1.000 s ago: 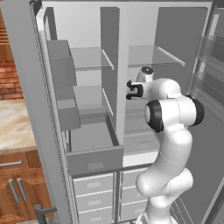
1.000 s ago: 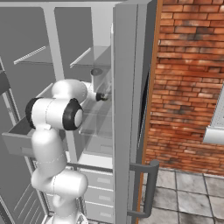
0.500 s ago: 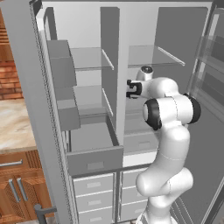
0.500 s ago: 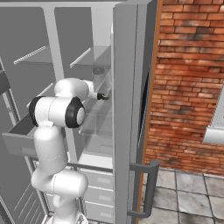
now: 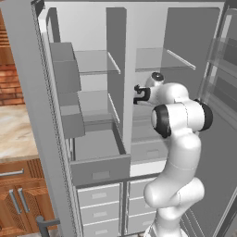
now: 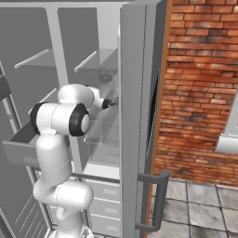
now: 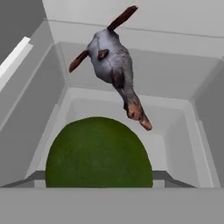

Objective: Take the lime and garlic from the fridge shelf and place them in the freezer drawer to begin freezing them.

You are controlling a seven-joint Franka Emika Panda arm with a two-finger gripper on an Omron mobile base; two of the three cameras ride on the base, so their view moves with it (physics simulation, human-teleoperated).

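The lime [image 7: 99,153], a dark green ball, looms large at the bottom middle of the hand view and hides the fingertips, so it looks held. My gripper [image 5: 138,95] reaches into the fridge's right compartment at middle-shelf height, and it also shows beside the door edge [image 6: 109,103]. The gripper appears shut on the lime. The freezer drawer [image 5: 99,169], a deep grey box with a flat front, stands pulled out at the lower left of the fridge [image 6: 21,148]. The garlic is in view beyond the lime.
The grey-brown garlic lies on the white shelf floor beyond the lime. The open fridge door [image 6: 135,116] with its bar handle [image 6: 160,200] stands to my right, against a brick wall. Small white drawers [image 5: 99,203] sit under the freezer drawer.
The hand has stayed almost in place inside the right compartment, shifting only slightly. The drawer stays open.
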